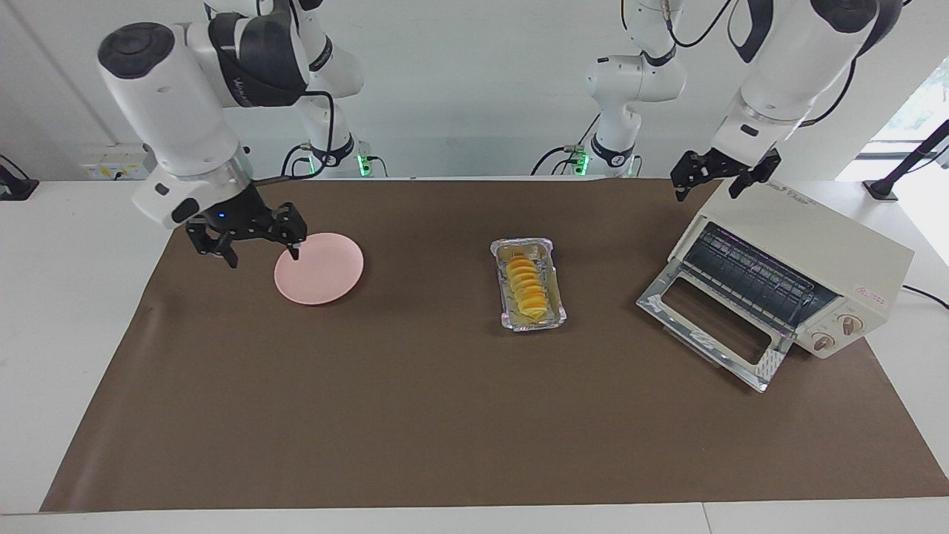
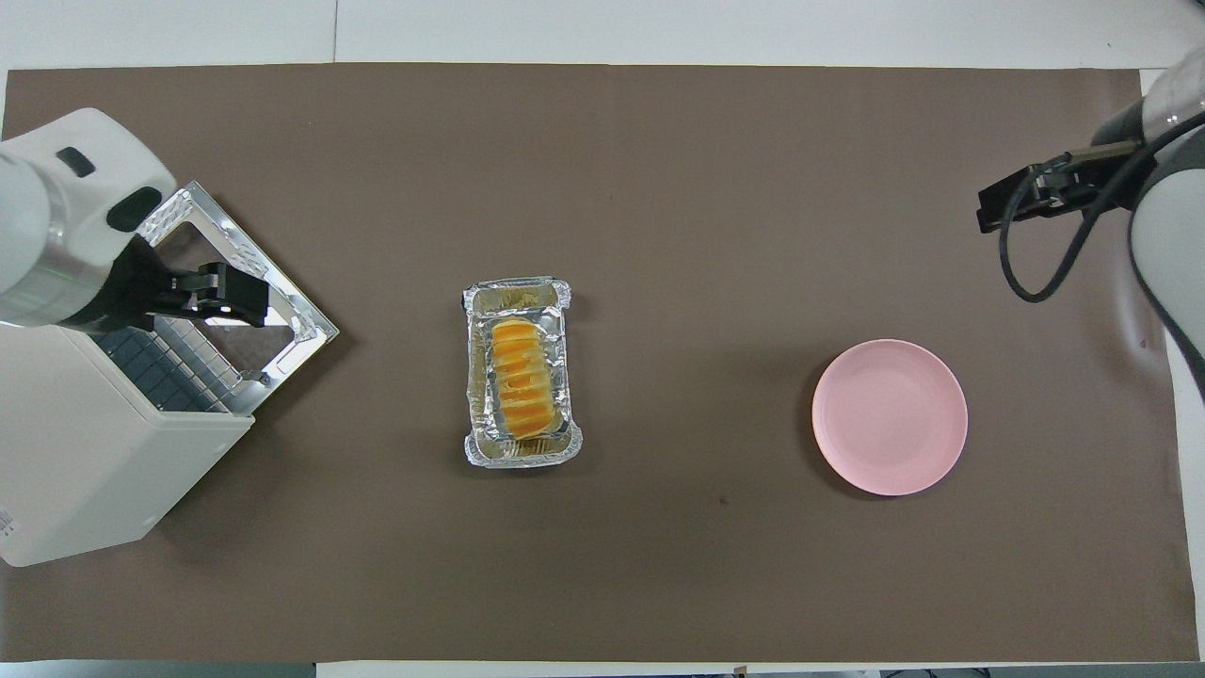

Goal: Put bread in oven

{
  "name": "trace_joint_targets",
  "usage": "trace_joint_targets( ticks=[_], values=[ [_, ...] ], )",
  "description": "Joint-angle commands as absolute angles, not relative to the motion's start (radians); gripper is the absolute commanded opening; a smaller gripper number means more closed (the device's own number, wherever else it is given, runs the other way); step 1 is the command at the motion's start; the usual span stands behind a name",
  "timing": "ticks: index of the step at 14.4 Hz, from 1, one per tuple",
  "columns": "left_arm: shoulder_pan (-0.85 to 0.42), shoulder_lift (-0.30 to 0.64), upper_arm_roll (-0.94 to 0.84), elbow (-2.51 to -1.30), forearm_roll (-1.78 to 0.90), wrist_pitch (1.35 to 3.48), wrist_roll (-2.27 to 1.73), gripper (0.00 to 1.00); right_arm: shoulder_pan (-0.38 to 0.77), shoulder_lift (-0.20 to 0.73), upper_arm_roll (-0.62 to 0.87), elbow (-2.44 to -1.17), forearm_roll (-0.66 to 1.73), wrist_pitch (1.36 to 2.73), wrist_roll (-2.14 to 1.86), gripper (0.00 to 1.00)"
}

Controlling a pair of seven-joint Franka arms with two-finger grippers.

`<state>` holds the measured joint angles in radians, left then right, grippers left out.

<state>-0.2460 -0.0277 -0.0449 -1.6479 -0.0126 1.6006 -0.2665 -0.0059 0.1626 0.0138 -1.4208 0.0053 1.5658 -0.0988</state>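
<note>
Bread lies in foil tray (oven door open), grippers empty.

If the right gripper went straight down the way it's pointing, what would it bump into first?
Probably the brown mat beside the plate. The right gripper hangs open, pointing down over bare mat, clear of the plate's rim.

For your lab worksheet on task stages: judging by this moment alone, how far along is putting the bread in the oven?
Done: the oven door is dropped open, rack exposed. In hand: nothing; the bread lies in its foil tray mid-table. The right pincer hangs open by the pink plate; the left pincer hangs open above the oven. Left: grasping the bread and loading it.
</note>
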Motion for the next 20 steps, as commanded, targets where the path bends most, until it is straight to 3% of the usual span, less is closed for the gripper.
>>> trace_joint_targets(
  ticks=[1, 3, 8, 10, 13, 17, 18, 19, 20],
  values=[
    [-0.313, -0.002, -0.032, -1.700, -0.095, 1.774, -0.368, 1.00, -0.038, 0.025, 0.028, -1.551, -0.006, 1.539, -0.147, 1.00],
    [-0.389, 0.075, -0.031, -1.691, -0.101, 1.859, -0.429, 1.00, -0.058, -0.024, 0.026, -1.583, -0.006, 1.491, -0.152, 1.00],
    [-0.528, 0.267, -0.029, -1.715, -0.092, 2.038, -0.566, 1.00, -0.103, -0.043, 0.040, -1.592, -0.006, 1.419, -0.158, 1.00],
    [-0.560, 0.282, -0.028, -1.796, -0.091, 2.126, -0.566, 1.00, -0.176, -0.043, 0.112, -1.586, -0.005, 1.419, -0.163, 1.00],
    [-0.633, 0.354, -0.026, -1.825, -0.087, 2.187, -0.575, 1.00, -0.167, -0.041, 0.117, -1.585, -0.005, 1.433, -0.155, 1.00],
    [-0.705, 0.336, -0.029, -1.902, -0.087, 2.189, -0.667, 1.00, -0.160, -0.041, 0.117, -1.583, -0.008, 1.437, -0.147, 1.00],
    [-0.722, 0.336, -0.029, -1.911, -0.087, 2.189, -0.701, 0.91, -0.160, -0.043, 0.117, -1.588, -0.006, 1.437, -0.144, 1.00],
    [-0.727, 0.334, -0.029, -1.930, -0.087, 2.191, -0.731, 0.74, -0.163, -0.041, 0.117, -1.583, -0.006, 1.433, -0.152, 1.00],
    [-0.727, 0.331, -0.029, -1.939, -0.087, 2.186, -0.751, 0.48, -0.166, -0.043, 0.117, -1.589, -0.006, 1.427, -0.153, 1.00]
  ],
)
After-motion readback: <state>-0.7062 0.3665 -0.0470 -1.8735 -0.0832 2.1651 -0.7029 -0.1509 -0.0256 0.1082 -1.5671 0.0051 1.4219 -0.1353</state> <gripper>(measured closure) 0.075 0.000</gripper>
